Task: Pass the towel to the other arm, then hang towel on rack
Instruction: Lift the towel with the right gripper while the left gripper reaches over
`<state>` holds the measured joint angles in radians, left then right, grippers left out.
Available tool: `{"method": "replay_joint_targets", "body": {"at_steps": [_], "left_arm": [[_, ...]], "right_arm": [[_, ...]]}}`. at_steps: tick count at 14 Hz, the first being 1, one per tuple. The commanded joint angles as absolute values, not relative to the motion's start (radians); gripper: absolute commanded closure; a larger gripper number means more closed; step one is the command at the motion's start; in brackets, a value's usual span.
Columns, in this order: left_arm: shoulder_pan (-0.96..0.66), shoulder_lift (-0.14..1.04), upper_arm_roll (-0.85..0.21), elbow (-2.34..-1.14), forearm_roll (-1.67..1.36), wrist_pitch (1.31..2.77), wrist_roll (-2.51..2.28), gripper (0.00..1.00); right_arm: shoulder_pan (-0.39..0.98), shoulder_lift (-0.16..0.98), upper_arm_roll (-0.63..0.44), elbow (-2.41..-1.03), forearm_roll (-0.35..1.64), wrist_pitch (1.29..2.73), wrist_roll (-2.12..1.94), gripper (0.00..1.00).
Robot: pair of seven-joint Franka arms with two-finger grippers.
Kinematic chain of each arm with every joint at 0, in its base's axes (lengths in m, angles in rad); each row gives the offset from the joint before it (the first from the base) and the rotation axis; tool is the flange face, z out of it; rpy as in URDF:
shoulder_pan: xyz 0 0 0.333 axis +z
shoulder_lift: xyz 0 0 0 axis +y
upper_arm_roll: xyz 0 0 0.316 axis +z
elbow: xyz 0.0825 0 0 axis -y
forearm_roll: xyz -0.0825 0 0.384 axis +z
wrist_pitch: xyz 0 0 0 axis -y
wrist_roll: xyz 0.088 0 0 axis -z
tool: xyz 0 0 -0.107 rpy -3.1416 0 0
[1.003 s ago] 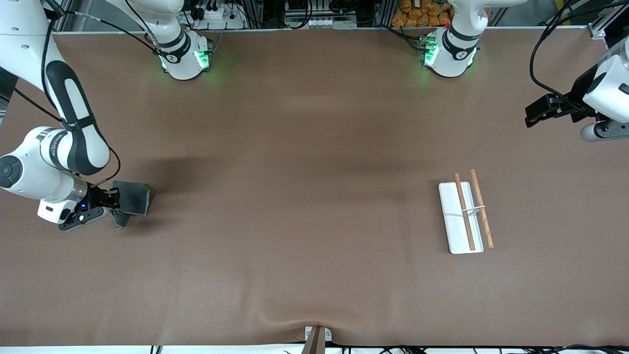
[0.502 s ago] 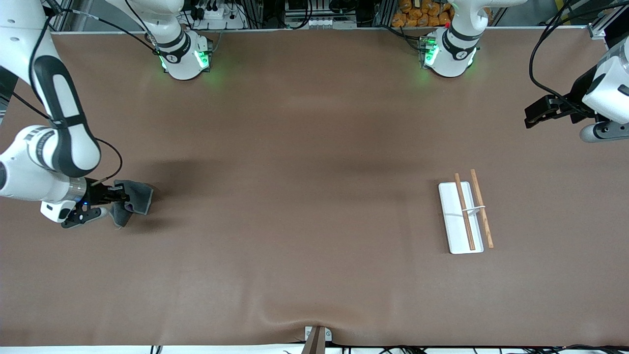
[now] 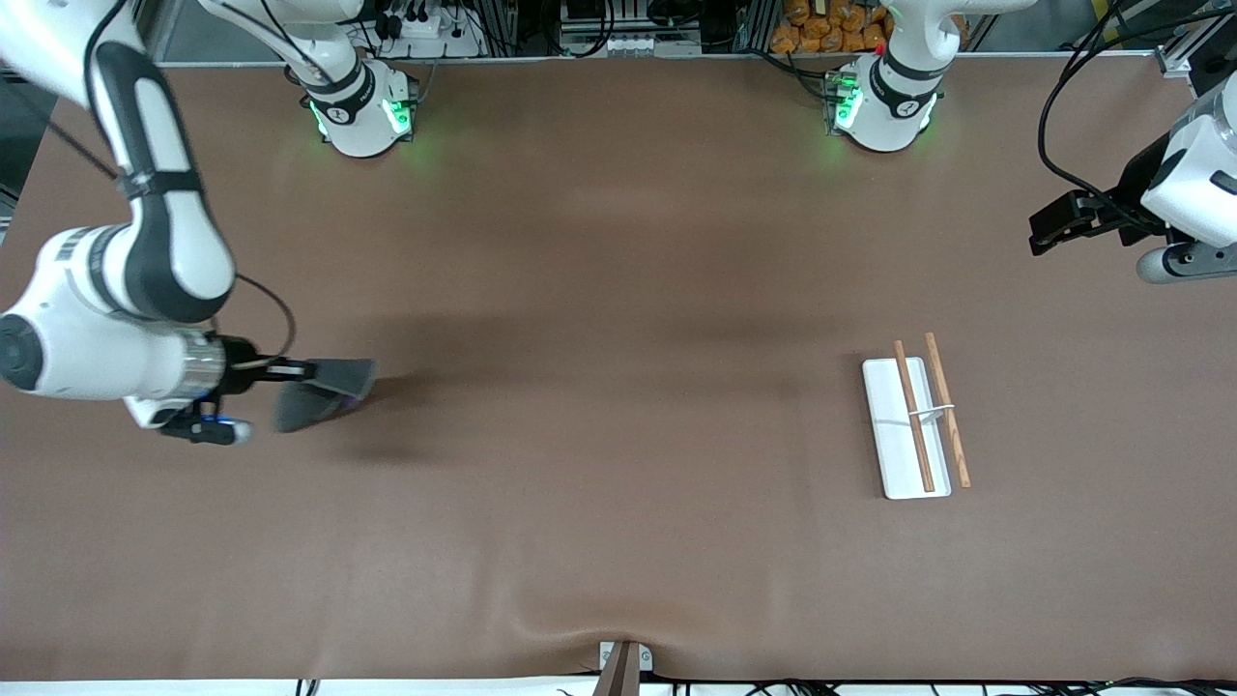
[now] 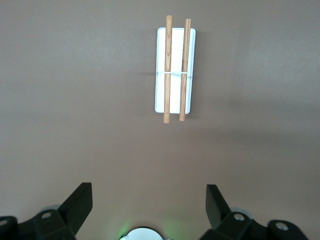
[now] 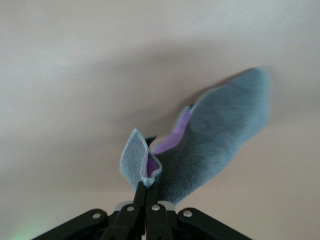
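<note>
The dark grey towel (image 3: pixel 324 391) hangs folded from my right gripper (image 3: pixel 288 370), lifted over the table at the right arm's end; a purple inner side shows in the right wrist view, where the towel (image 5: pixel 215 137) is pinched by one edge and my right gripper (image 5: pixel 148 189) is shut on it. The rack (image 3: pixel 913 416), a white base with two brown rods and a thin white crosspiece, stands toward the left arm's end. My left gripper (image 3: pixel 1049 230) waits open, up in the air at that end of the table. In the left wrist view the rack (image 4: pixel 174 70) lies ahead of the open left gripper (image 4: pixel 148 202).
The brown table mat (image 3: pixel 599 464) spreads between towel and rack. Both arm bases (image 3: pixel 362 111) with green lights stand along the table's edge farthest from the front camera. A small bracket (image 3: pixel 623 662) sits at the edge nearest that camera.
My right gripper has lifted the towel off the table and carried it toward the table's middle. The left arm has barely moved.
</note>
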<state>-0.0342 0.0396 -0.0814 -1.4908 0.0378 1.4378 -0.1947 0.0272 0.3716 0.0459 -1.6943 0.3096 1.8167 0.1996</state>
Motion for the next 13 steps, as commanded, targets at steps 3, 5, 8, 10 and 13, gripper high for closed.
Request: {"method": "replay_joint_targets", "body": {"at_steps": [3, 5, 8, 10, 13], "left_arm": [[-0.029, 0.026, -0.084, -1.500, 0.021, 1.451, -0.179, 0.00], [-0.032, 0.029, -0.084, -1.494, 0.020, 1.451, -0.179, 0.00], [-0.048, 0.040, -0.084, -1.483, 0.020, 1.459, -0.192, 0.00], [-0.049, 0.095, -0.084, -1.433, -0.008, 1.473, -0.195, 0.00], [-0.048, 0.175, -0.083, -1.378, -0.055, 1.543, -0.195, 0.00]], "right_arm": [[0.170, 0.371, 0.037, -1.548, 0.449, 1.703, 0.633, 1.00], [0.208, 0.373, 0.035, -1.500, 0.526, 1.694, 0.801, 1.00], [0.250, 0.377, 0.035, -1.437, 0.644, 1.700, 1.044, 1.00], [0.297, 0.377, 0.035, -1.390, 0.676, 1.703, 1.202, 1.00], [0.368, 0.379, 0.034, -1.352, 0.738, 1.771, 1.441, 1.00]]}}
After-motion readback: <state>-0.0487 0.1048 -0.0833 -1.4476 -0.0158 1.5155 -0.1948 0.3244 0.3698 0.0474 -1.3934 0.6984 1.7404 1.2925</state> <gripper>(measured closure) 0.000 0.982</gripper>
